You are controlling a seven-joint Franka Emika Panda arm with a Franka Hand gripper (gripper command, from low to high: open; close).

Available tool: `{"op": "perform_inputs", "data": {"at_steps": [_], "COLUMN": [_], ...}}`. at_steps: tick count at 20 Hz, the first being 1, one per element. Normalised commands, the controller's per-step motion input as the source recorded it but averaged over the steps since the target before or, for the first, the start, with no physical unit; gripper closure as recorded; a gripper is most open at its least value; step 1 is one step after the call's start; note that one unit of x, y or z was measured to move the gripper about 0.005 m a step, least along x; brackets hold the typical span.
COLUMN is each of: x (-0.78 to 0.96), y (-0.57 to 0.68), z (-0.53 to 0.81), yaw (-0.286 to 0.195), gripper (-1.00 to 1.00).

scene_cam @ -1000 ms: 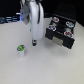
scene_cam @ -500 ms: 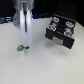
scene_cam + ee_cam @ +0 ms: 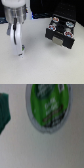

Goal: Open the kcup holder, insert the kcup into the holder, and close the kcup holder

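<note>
Under the claw (image 3: 21,51) on the white desk (image 3: 40,65), the kcup (image 3: 48,106) is mostly hidden
Claw spread unclear; the kcup holder (image 3: 61,31) sits well apart, drawer looks shut, pods on top

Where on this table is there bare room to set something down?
Bare table lies between the gripper over the kcup and the kcup holder, and along the near edge. The holder's corner is crowded with pods.

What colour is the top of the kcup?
Green, on the kcup; the wrist view shows it best.
</note>
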Motion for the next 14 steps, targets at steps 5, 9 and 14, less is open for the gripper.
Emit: {"op": "perform_inputs", "data": {"at_steps": [5,9,14], "x": [0.03,0.06,0.00], "y": [-0.02,0.00,0.01], "z": [-0.29,-0.12,0.00], "yaw": [-0.196,-0.186,-0.141], "gripper": [-1.00,-1.00,1.00]}}
